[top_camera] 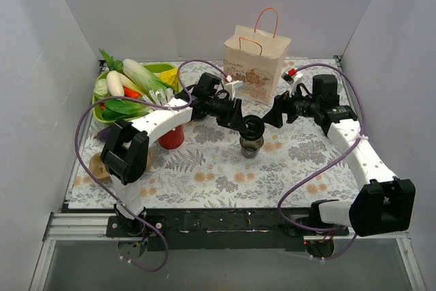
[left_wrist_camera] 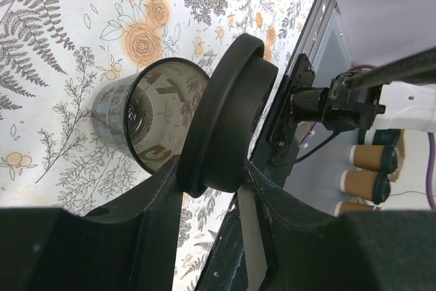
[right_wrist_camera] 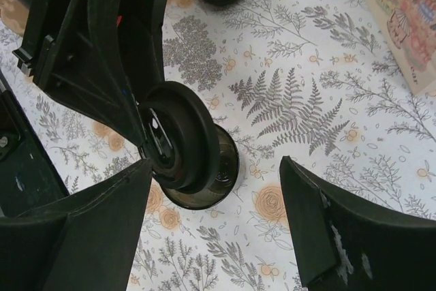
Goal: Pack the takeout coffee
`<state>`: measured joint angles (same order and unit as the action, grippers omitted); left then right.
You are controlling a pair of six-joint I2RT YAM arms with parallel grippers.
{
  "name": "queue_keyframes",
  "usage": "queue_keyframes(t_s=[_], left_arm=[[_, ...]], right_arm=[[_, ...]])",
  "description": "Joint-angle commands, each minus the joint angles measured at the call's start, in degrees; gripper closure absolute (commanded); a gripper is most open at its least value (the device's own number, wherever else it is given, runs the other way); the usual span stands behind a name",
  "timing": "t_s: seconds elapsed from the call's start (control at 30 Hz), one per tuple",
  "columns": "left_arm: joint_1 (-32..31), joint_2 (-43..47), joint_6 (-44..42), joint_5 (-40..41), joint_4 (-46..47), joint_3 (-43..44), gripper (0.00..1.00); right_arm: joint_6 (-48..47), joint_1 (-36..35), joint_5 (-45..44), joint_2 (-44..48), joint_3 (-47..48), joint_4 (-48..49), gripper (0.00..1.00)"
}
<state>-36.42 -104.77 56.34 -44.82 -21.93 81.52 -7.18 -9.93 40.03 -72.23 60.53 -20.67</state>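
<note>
At table centre: cup point(top_camera: 251, 146), upright, uncapped. Just above its rim: lid point(left_wrist_camera: 225, 120), on edge, pinched in the left gripper point(left_wrist_camera: 214, 182). Beside the cup: right gripper point(right_wrist_camera: 214, 165), jaws spread wide, empty. At the far edge: bag point(top_camera: 255, 66). Handling note: level the lid, centre it over the rim and press evenly; the right jaws could steady the cup.

My left arm point(top_camera: 163, 119) and right arm point(top_camera: 366, 156) wear white shells, black joints, purple cable point(top_camera: 78, 142); my left claw point(top_camera: 248, 126) and right claw point(right_wrist_camera: 216, 165) are black.
</note>
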Motion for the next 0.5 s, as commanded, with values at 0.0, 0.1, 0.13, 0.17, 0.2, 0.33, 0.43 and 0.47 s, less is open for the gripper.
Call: queue_keyframes(t_s=[0.0, 0.1, 0.13, 0.17, 0.2, 0.33, 0.43, 0.47], left_arm=[[0.74, -2.71, 3.08, -3.17, -3.28, 3.56, 0.97], [0.74, -3.6, 3.25, -2.38, -5.31, 4.44, 0.97], [0.83, -3.77, 3.25, -2.03, -5.92, 4.62, 0.96], [1.09, -3.86, 3.34, -2.2, -6.8, 4.62, 0.96], [1.18, -4.04, 3.17, -2.29, -7.33, 4.62, 0.95], [1.97, -3.95, 3.69, -3.17, -7.25, 3.21, 0.92], [1.97, -4.12, 3.69, -4.31, -6.81, 2.86, 0.87], [1.97, -4.3, 3.69, -4.84, -6.55, 2.86, 0.86]], right_arm=[[1.99, -0.17, 0.22, -0.37, -0.68, 2.47, 0.17], [1.91, 0.0, -0.3, -0.55, -0.68, 1.95, 0.17], [1.91, -0.08, -0.3, -0.55, -0.68, 1.51, 0.17], [1.47, 0.0, -0.39, -0.63, -0.85, 1.24, 0.17], [1.29, 0.0, -0.31, -0.37, -1.29, 1.07, 0.17], [0.33, 0.18, 0.13, -0.46, -2.17, -0.51, 0.17], [0.15, 0.27, 0.75, -1.07, -2.35, -0.95, 0.17], [0.15, 0.27, 0.92, -1.16, -2.44, -1.04, 0.17]])
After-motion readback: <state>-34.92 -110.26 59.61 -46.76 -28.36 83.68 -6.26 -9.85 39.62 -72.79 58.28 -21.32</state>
